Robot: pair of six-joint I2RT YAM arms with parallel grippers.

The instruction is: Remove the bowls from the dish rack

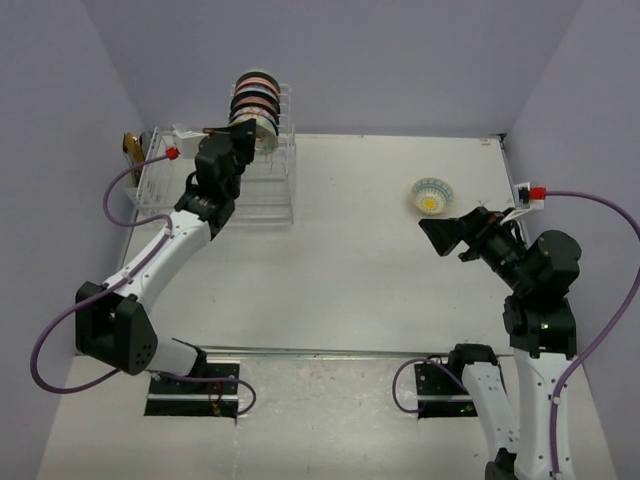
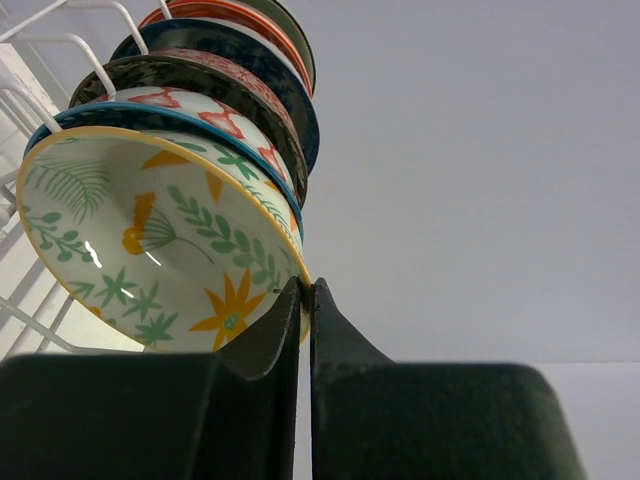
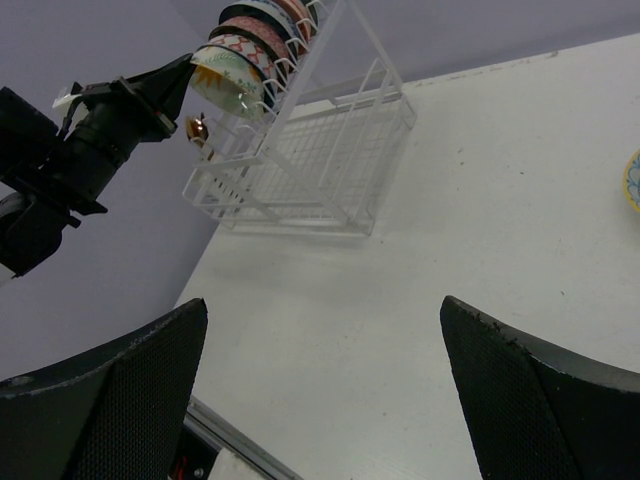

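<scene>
"White wire, that dish rack (image 1: pixel 262 180), at the desk's (image 1: pixel 350 270) far left corner, with bowls (image 1: pixel 255 95) stacked on edge in its tower. Which arm's nearer?"

"The left. Its left fingers (image 1: pixel 252 135) are at the tower's near end. A loose bowl (image 1: pixel 432 195) lies well right of the rack, by the right fingers (image 1: pixel 445 235)."

"And close up?"

"Left fingers together, seemingly pinched on the front bowl's (image 2: pixel 150 240) yellow rim, the bowl rising up-left from them. From the right wrist, the right fingers gape, holding nothing, well apart from the rack."
</scene>
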